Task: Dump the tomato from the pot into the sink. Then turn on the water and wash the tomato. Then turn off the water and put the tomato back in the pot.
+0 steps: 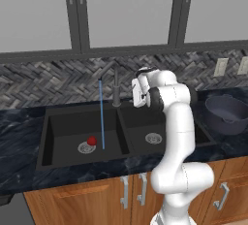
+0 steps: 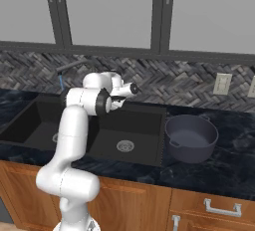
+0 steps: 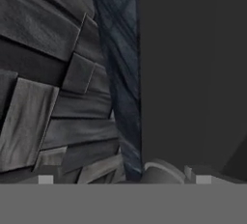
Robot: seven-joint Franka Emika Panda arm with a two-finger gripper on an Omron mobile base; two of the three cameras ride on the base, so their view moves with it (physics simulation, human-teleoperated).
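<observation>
The tomato [image 1: 91, 141] lies in the left basin of the black sink [image 1: 63, 122], touching the silver drain [image 1: 85, 147]. A thin blue stream of water [image 1: 101, 115] falls from the faucet [image 1: 116, 88] into that basin, just right of the tomato. My gripper [image 1: 137, 94] hovers open and empty behind the right basin, close to the right of the faucet stem and pointing at the back wall. From the right base view the gripper [image 2: 131, 90] sits above the sink [image 2: 144, 120]. The dark pot [image 1: 225, 115] stands upright on the counter right of the sink, also seen as the pot [image 2: 191, 138].
A herringbone backsplash [image 1: 48, 81] runs behind the counter, and the hand view looks at the backsplash [image 3: 53, 88] from close up beside a dark counter strip [image 3: 120, 73]. Wall outlets [image 2: 221, 83] are at the right. Wooden cabinet fronts [image 1: 82, 200] lie below the dark stone counter [image 1: 19, 122].
</observation>
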